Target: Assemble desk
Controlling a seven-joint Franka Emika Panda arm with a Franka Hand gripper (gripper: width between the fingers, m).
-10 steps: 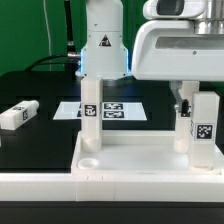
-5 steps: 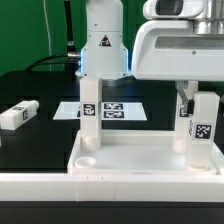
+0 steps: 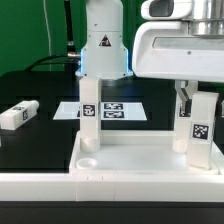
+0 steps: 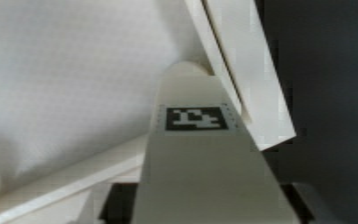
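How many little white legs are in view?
4. A loose leg lies on the table at the exterior view's left; a second leg stands in the desk top's far-left corner; a third leg, partly hidden, stands far right; the gripper holds the fourth leg beside it.

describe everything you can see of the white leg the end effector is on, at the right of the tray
The leg is a small white block, plastic by its look, taller than it is wide, with a black-and-white square tag on the face toward the exterior camera and another visible from the wrist. It stands near upright at the desk top's corner on the exterior view's right. The end effector comes down from above and is closed on its upper sides. Whether its foot sits in the corner socket cannot be told.
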